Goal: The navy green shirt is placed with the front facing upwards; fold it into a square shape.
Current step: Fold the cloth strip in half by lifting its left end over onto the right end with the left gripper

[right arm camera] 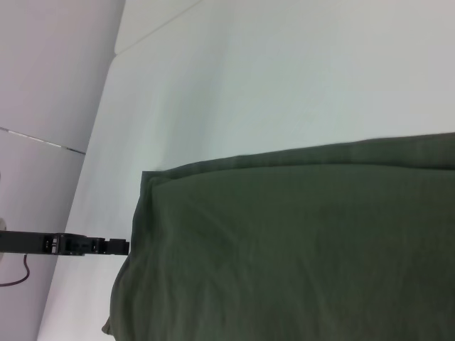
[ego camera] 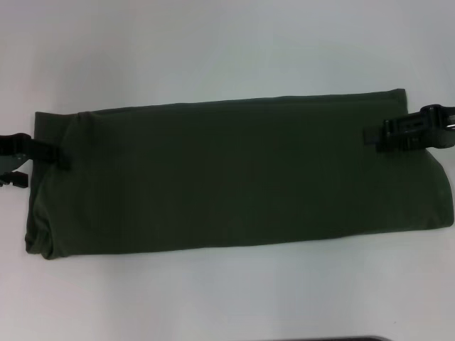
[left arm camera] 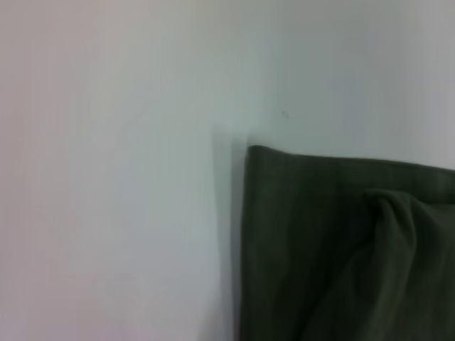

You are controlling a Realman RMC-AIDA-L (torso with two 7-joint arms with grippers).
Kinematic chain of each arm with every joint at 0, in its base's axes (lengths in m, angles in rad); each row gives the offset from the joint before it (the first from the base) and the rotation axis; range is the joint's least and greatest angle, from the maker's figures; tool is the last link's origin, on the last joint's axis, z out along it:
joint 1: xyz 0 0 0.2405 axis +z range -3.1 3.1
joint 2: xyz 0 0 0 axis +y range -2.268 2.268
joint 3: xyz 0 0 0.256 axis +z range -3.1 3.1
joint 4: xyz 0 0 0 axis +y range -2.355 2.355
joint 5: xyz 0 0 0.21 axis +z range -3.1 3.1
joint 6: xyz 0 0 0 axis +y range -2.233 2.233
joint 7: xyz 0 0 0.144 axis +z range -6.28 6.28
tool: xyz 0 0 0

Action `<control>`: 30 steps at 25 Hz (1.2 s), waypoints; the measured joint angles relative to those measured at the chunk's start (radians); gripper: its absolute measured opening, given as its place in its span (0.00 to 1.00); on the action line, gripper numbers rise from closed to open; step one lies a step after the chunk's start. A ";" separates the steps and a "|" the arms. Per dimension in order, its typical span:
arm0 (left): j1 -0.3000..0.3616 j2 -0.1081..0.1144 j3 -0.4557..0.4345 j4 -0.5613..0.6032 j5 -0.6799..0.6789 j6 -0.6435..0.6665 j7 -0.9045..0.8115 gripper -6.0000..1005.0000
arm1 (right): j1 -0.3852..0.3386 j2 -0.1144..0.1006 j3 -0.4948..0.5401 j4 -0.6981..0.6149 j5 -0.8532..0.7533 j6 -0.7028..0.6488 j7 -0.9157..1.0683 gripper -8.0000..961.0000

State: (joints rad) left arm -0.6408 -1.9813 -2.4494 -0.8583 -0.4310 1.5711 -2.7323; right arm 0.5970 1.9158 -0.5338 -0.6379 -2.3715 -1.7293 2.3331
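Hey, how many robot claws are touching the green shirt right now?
2. The left claw is at the left end of the navy green shirt, near its far corner. The right claw reaches over the right end. How firmly either one grips the cloth isn't clear.

The navy green shirt (right arm camera: 298, 249) lies folded on the white table (right arm camera: 284, 78), left end effector (right arm camera: 117, 246) at its left end.

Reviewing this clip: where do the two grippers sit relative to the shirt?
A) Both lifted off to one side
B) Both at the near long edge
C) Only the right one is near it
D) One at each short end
D: on the navy green shirt, folded into a long band, the left gripper is at one short end and the right gripper at the other.
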 joint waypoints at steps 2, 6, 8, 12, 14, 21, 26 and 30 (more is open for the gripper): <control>0.000 -0.001 0.002 0.000 0.000 -0.001 0.000 0.95 | 0.001 0.000 0.000 0.000 0.000 -0.001 0.000 0.64; 0.000 -0.001 0.008 0.001 0.000 -0.001 -0.003 0.95 | 0.002 0.000 0.001 0.000 0.000 -0.002 0.001 0.64; -0.001 -0.001 0.008 0.006 0.000 -0.001 -0.004 0.95 | 0.001 0.000 0.001 0.000 0.000 -0.002 0.001 0.64; -0.003 0.001 0.009 0.012 0.000 0.000 -0.005 0.95 | -0.001 -0.001 0.002 -0.001 0.000 -0.002 0.001 0.64; -0.005 0.001 0.009 0.018 0.000 0.000 -0.004 0.95 | -0.002 -0.001 0.002 -0.002 0.000 -0.002 0.002 0.64; -0.011 -0.003 0.011 0.024 0.000 0.002 -0.002 0.95 | -0.002 -0.002 0.002 -0.003 0.000 -0.004 0.002 0.64; -0.017 -0.006 0.011 0.024 0.000 0.005 -0.001 0.95 | -0.002 -0.002 0.002 -0.004 0.000 -0.004 0.002 0.64; -0.020 -0.009 0.010 0.024 -0.003 0.012 0.001 0.95 | -0.002 -0.002 0.002 -0.003 0.000 -0.004 0.002 0.64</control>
State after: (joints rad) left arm -0.6611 -1.9904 -2.4390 -0.8340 -0.4339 1.5826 -2.7308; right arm 0.5952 1.9143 -0.5322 -0.6412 -2.3715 -1.7334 2.3347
